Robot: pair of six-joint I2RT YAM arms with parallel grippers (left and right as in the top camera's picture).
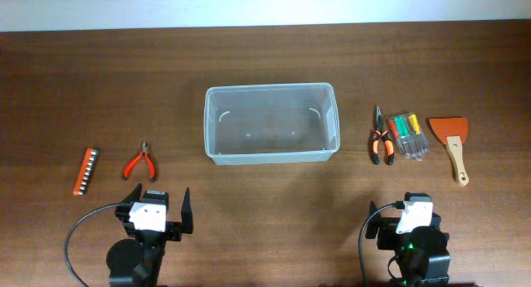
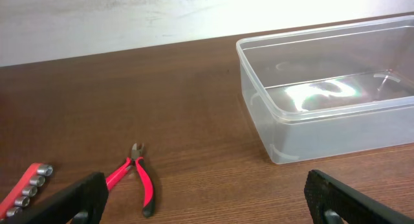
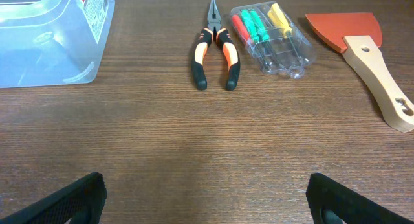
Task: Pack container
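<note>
The container [image 1: 271, 158], a large clear plastic bin, stands empty at the table's middle; it also shows in the left wrist view [image 2: 310, 130] and the right wrist view [image 3: 52, 56]. Red pliers [image 1: 140, 162] [image 2: 137, 179] and a red socket rail [image 1: 85, 171] [image 2: 26, 185] lie to its left. Orange-black pliers [image 1: 381, 144] [image 3: 215, 52], a clear screwdriver case [image 1: 407, 134] [image 3: 272, 37] and an orange scraper with a wooden handle [image 1: 452, 146] [image 3: 362, 49] lie to its right. My left gripper [image 1: 159, 202] [image 2: 204, 198] and right gripper [image 1: 412, 208] [image 3: 206, 198] are open and empty near the front edge.
The table is dark brown wood with a pale wall behind its far edge. Both arm bases sit at the front, with black cables looping beside them.
</note>
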